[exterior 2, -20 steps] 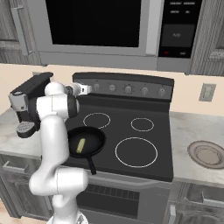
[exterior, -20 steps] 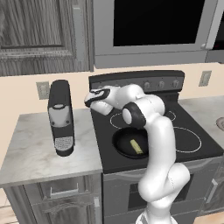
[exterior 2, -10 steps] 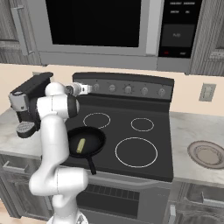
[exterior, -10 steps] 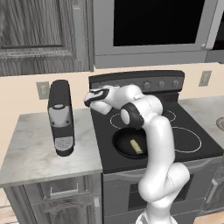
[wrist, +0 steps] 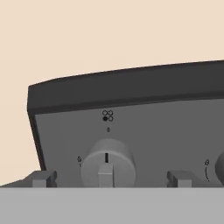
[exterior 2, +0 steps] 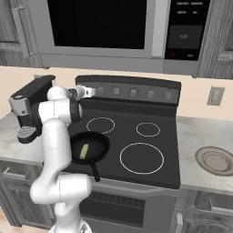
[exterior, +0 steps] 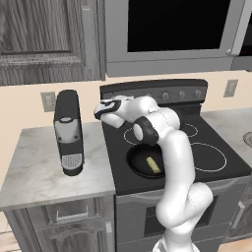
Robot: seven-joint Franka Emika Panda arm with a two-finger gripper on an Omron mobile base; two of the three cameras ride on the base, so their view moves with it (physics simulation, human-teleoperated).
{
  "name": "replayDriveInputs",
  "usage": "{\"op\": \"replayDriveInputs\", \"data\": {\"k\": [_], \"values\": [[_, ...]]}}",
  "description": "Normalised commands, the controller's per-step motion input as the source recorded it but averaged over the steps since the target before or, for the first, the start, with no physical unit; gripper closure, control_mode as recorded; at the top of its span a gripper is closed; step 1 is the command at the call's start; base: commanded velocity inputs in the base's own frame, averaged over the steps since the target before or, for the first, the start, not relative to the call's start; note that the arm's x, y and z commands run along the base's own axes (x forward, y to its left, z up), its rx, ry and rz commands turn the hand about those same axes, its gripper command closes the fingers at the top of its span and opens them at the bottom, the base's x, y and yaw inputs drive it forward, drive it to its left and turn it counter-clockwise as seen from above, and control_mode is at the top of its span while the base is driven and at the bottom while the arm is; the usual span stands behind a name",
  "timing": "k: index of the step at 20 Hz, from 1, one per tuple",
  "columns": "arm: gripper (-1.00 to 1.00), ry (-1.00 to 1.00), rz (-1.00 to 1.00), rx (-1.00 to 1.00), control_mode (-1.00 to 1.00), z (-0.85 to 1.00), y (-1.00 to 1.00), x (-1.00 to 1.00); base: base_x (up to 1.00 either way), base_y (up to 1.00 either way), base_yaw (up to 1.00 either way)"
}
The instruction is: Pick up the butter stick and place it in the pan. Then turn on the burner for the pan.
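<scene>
Grey knob [wrist: 107, 162] rigid, likely smooth; best pinched across protruding rib. Gripper [wrist: 109, 178] jaws spread wide, empty.

beige wall [exterior: 29, 106], grey wood cabinets [exterior: 47, 39]

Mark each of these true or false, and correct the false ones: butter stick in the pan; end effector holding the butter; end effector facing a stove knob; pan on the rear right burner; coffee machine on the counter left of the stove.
1. The butter stick lies in the pan. True.
2. The end effector holds the butter stick. False: its fingers stand open and empty, up at the stove's control panel.
3. The end effector faces a knob on the control panel. True: the knob sits between its open fingertips in the hand view.
4. The pan sits on the rear right burner. False: it sits at the front left of the cooktop.
5. A coffee machine stands on the counter left of the stove. True.
</scene>
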Motion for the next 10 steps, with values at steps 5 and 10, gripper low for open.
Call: {"op": "replayDriveInputs", "data": {"k": [5, 10], "values": [[-1.00, 0.00, 0.00, 0.00, -1.00, 0.00, 0.00, 0.13, 0.00, 0.00, 0.00], [-1.00, 0.00, 0.00, 0.00, -1.00, -0.01, 0.00, 0.08, 0.00, 0.00, 0.00]]}}
